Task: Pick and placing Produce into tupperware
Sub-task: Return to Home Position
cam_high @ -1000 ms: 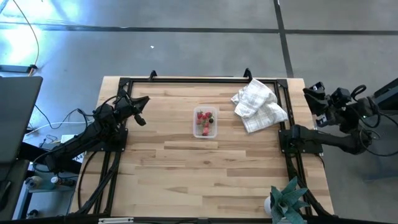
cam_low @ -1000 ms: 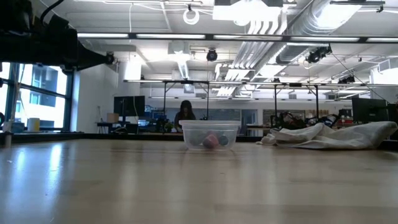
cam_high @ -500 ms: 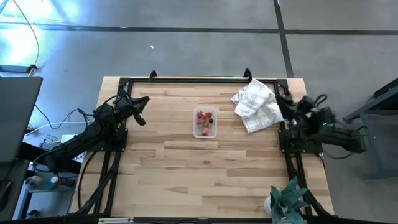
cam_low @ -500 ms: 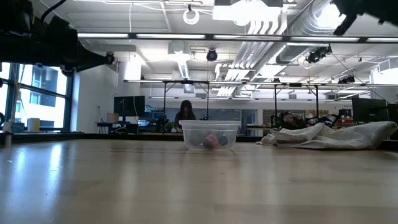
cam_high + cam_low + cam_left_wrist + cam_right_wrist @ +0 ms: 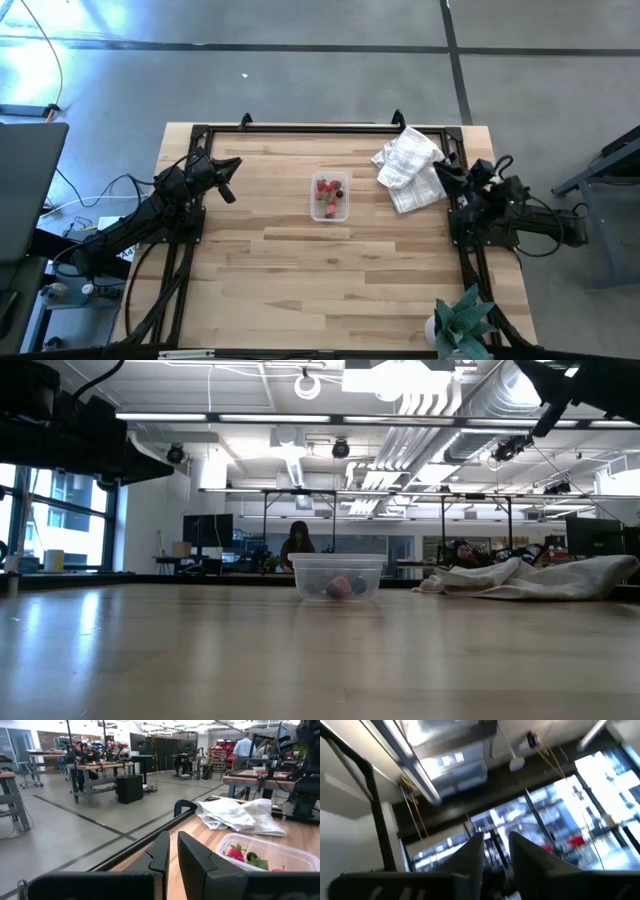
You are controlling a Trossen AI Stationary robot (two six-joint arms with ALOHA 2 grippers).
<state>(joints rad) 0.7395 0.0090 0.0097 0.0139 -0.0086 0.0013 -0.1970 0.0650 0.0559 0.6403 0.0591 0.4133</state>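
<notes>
The clear tupperware (image 5: 330, 197) stands on its base at the middle of the wooden table, also in the low view (image 5: 338, 577) and the left wrist view (image 5: 265, 852). Several red produce pieces and a dark one (image 5: 327, 190) lie inside it (image 5: 235, 853). My left gripper (image 5: 228, 178) hovers shut and level at the table's left side, pointing toward the tub, with nothing between its fingers (image 5: 173, 840). My right gripper (image 5: 440, 172) is open at the table's right edge, beside the white cloth (image 5: 412, 168), tipped upward at the ceiling (image 5: 496, 840).
The crumpled white cloth (image 5: 540, 578) lies at the far right of the table. Black frame rails (image 5: 300, 128) run along the table's far, left and right edges. A green plant (image 5: 462, 320) stands at the near right corner. A person (image 5: 298, 545) sits far behind the table.
My right arm has folded in from beyond the table's right edge, moving down and toward the cloth; its gripper now stands at the cloth's right side, tipped upward. The tub, produce and cloth have stayed in place.
</notes>
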